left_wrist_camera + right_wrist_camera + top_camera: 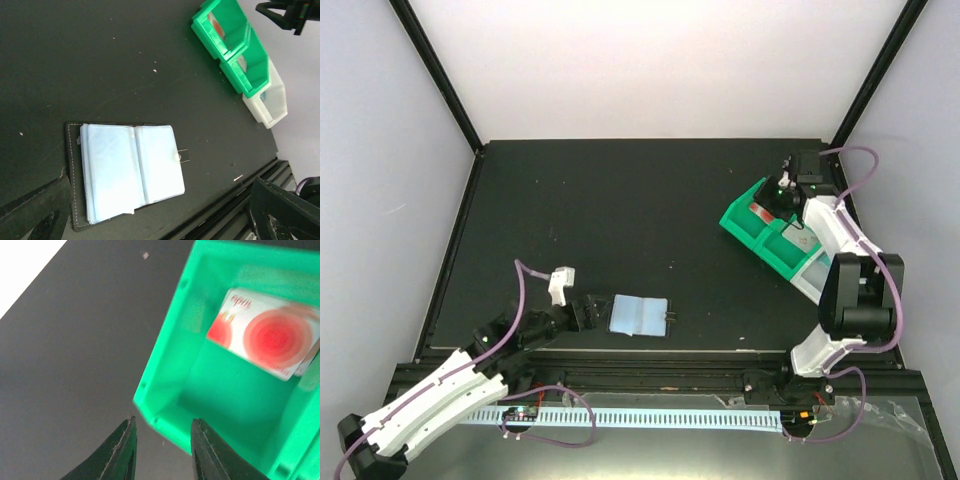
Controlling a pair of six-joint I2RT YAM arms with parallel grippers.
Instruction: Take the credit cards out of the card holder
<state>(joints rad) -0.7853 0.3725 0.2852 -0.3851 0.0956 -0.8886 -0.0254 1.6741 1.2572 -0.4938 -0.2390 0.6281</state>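
The card holder (pixel 640 315) lies open on the dark bench (pixel 620 200), near and left of centre, with the left end effector (pixel 586 313) just left of it, fingers wide apart. Far right, the right end effector (pixel 162 450) — fingers partly apart, empty — hangs over the green tray (pixel 165 365), where a white-and-red credit card (pixel 265 335) lies.

left arm (pixel 430 397) and right arm (pixel 832 225): white shells, black joints, purple cables (pixel 523 290) looping alongside; right end effector (pixel 162 426) black-fingered.
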